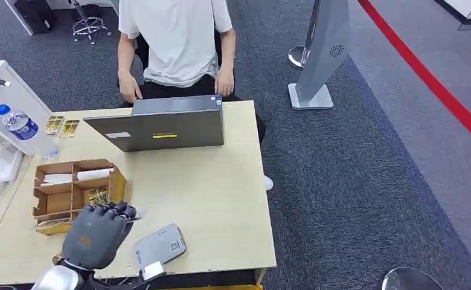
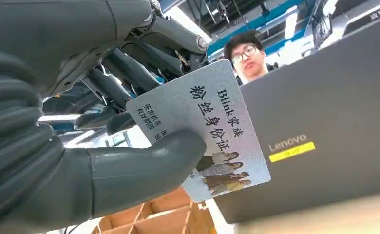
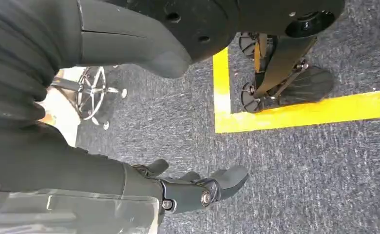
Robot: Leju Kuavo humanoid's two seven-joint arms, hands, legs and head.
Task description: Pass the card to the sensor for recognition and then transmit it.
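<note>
The left hand [image 1: 97, 232] is a smooth grey shell with darker, rod-like fingers, and it pinches a thin, glossy card [image 2: 205, 129] between its thick rounded thumb [image 2: 144, 168] and the fingers [image 2: 124, 73] behind it. The card is a flat rectangle with rounded corners, pale silver-white, printed with dark Chinese characters, the word "Blink" and a small group photo near one end. It is held upright off the table, its printed face toward the wrist camera. In the head view the hand hovers over the near left part of the table [image 1: 221, 199], a pale wood-grain top with square edges.

Just beside the hand, toward the table's near edge, lies the sensor [image 1: 157, 244]: a flat grey slab with rounded corners and a small label, with a small white block at its near corner. Whether the card is above the sensor or short of it is hard to judge from this angle. On the hand's far side stands a brown cardboard organiser [image 1: 76, 193], split into box-like compartments holding white rolls and small packets.

Farther back sits a matte grey laptop [image 1: 166, 127] with a yellow sticker on its lid, and behind it a seated person [image 1: 176, 42] in a light shirt. A clear plastic bottle [image 1: 19, 127] with a blue cap stands at the far left.

The right hand [image 3: 193, 190] hangs over speckled grey carpet [image 3: 300, 170] crossed by yellow tape, its dark fingers loosely extended and holding nothing.
</note>
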